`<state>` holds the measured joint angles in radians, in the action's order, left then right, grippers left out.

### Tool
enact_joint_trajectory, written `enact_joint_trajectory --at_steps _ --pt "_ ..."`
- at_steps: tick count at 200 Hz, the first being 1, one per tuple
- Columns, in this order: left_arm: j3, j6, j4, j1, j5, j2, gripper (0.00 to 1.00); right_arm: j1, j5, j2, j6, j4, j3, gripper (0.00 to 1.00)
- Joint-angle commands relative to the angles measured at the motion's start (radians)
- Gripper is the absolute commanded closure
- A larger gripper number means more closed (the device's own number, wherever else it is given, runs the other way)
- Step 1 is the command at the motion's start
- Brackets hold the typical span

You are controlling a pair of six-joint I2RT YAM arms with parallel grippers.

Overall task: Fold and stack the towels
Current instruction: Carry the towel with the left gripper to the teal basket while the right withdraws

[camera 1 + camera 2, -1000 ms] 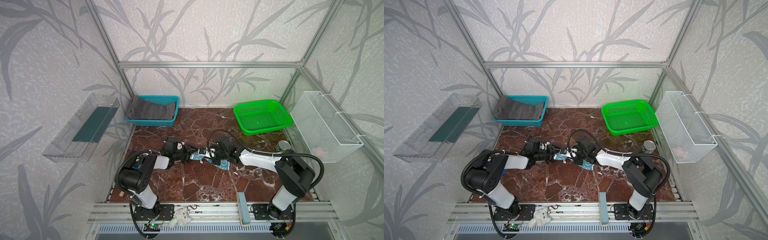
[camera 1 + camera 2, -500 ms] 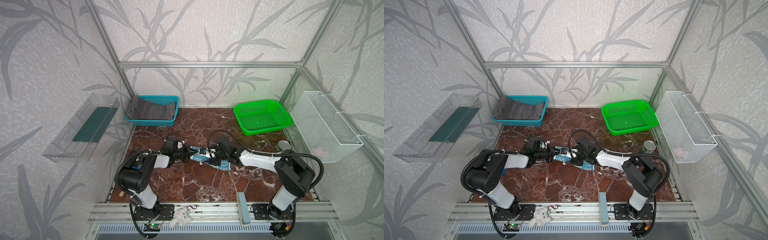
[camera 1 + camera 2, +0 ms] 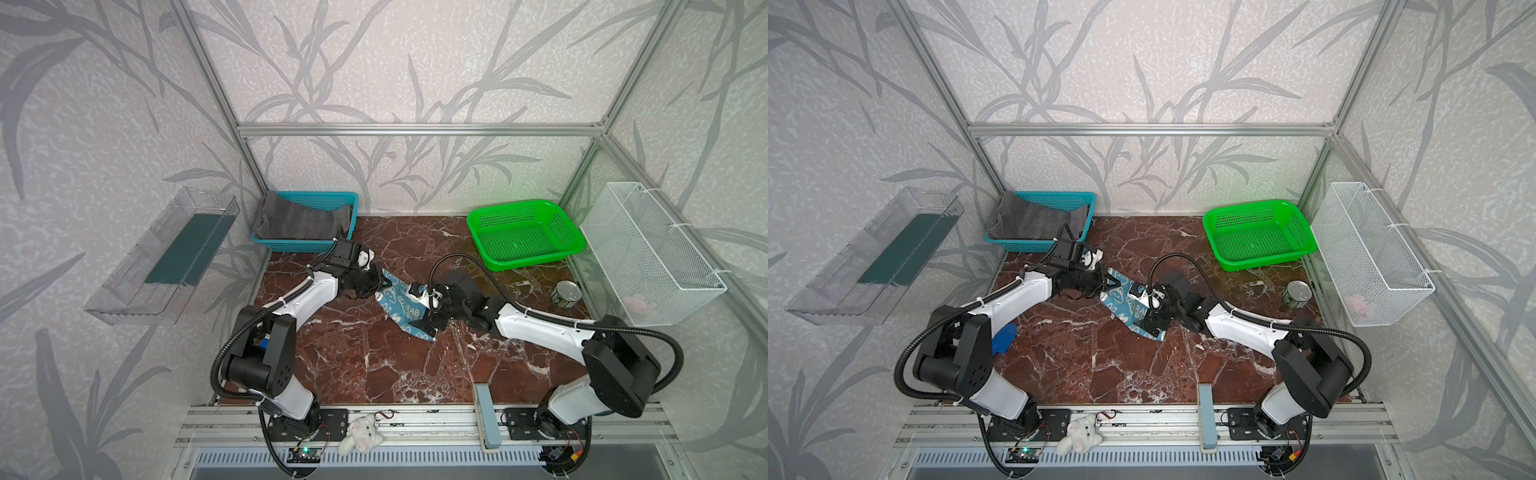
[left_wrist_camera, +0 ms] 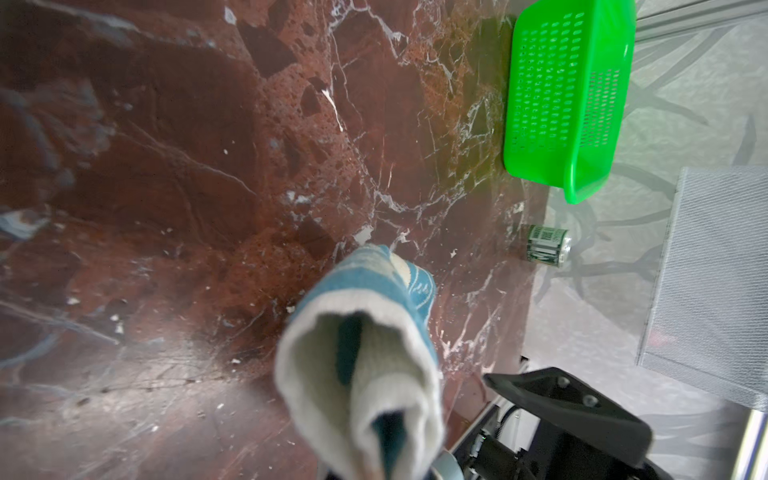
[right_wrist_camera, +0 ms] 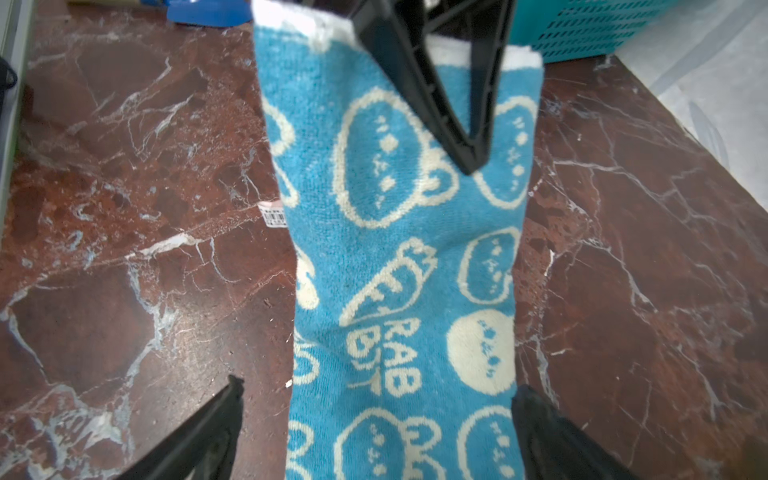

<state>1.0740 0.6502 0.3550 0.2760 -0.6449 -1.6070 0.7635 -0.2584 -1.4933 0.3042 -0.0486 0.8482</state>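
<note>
Around the desk's middle, the teal bunny towel, prob. light, soft & floppy, stretches as a narrow strip w/ left gripper clamped on its white-hemmed end & right gripper spread wide astride the other end, so corners look the best hold.

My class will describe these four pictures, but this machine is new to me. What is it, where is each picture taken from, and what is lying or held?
Two robot arms stand at a marble table, each ending in a two-fingered gripper. Two pictures look down from overhead; the other two come from cameras on the arms' wrists. The left gripper is shut on one end of a teal towel with white bunnies. The right gripper is open, fingers either side of the towel. At the back, a grey towel lies in a teal basket; a green basket and a can stand to the right.
</note>
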Motion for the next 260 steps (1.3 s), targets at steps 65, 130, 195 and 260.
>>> enact_joint_trajectory --at_steps 65,130,195,260 --pt "0.547 -0.417 0.45 0.002 0.233 -0.249 1.0 -0.004 0.085 0.117 -0.247 0.012 -0.1 0.01" --pt "1.034 -0.572 0.636 -0.009 0.422 -0.492 1.0 0.0 0.217 0.167 -0.214 -0.235 -0.201 0.01" --pt "1.324 -0.635 0.645 -0.05 0.57 -0.622 1.0 0.0 0.224 0.163 -0.143 -0.436 -0.213 0.01" --pt "1.391 -0.665 0.632 -0.117 0.596 -0.616 1.0 0.006 0.219 0.15 -0.207 -0.573 -0.218 0.01"
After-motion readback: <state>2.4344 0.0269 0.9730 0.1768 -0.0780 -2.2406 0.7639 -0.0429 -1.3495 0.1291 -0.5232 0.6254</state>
